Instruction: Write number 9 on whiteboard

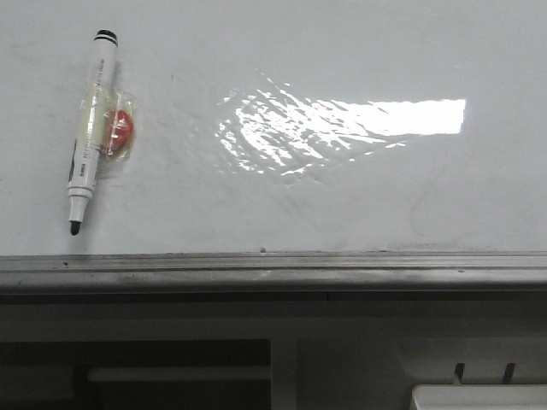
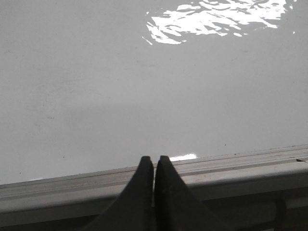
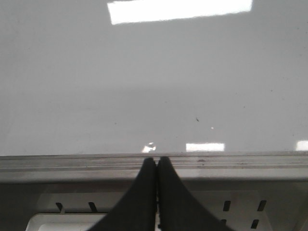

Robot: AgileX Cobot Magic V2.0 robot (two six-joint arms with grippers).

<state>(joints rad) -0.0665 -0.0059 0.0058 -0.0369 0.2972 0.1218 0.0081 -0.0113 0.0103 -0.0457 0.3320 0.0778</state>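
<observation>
The whiteboard (image 1: 342, 196) fills the front view, glossy white with a bright window glare and a grey metal lower rail (image 1: 273, 272). No number 9 shows on it. A white marker pen with a black tip (image 1: 91, 128) is taped to the board at the far left, tip down, next to a red magnet (image 1: 123, 128). Neither gripper shows in the front view. My left gripper (image 2: 154, 160) is shut and empty, its tips over the rail (image 2: 231, 168). My right gripper (image 3: 157, 160) is shut and empty, also at the rail (image 3: 240, 163).
Below the rail the front view shows a dark recess (image 1: 171, 367) and a white slotted part (image 1: 479, 395) at the lower right. The same slotted white part (image 3: 240, 207) shows under the rail in the right wrist view.
</observation>
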